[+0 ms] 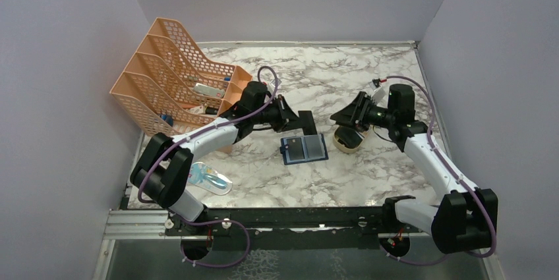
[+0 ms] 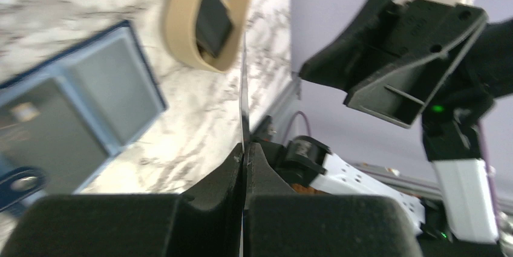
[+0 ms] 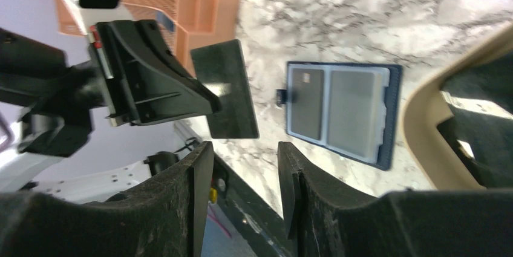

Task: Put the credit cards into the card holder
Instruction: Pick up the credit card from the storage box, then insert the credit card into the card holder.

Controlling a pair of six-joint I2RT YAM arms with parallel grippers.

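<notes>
The dark grey credit card [image 3: 227, 91] is up in the air, pinched by one edge in your left gripper [image 2: 244, 148], whose fingers are pressed tight on it. The card sticks straight out past the fingertips, toward the right arm. It hangs just beside the card holder [image 1: 303, 149], on the holder's far side. The holder lies open and flat on the marble table [image 1: 369, 181], with its two pockets side by side. The card's long side runs about the same way as the pockets' long sides (that helps you). So from the card, the holder is down and a little toward the arm bases, and the left arm is the nearer one by far. Your right gripper [image 3: 245, 148] has its fingers partway apart with nothing between them. It hovers by the tan tray [image 1: 348, 140], near the card's free end. I think the next move is to tip the card down into a pocket.
</notes>
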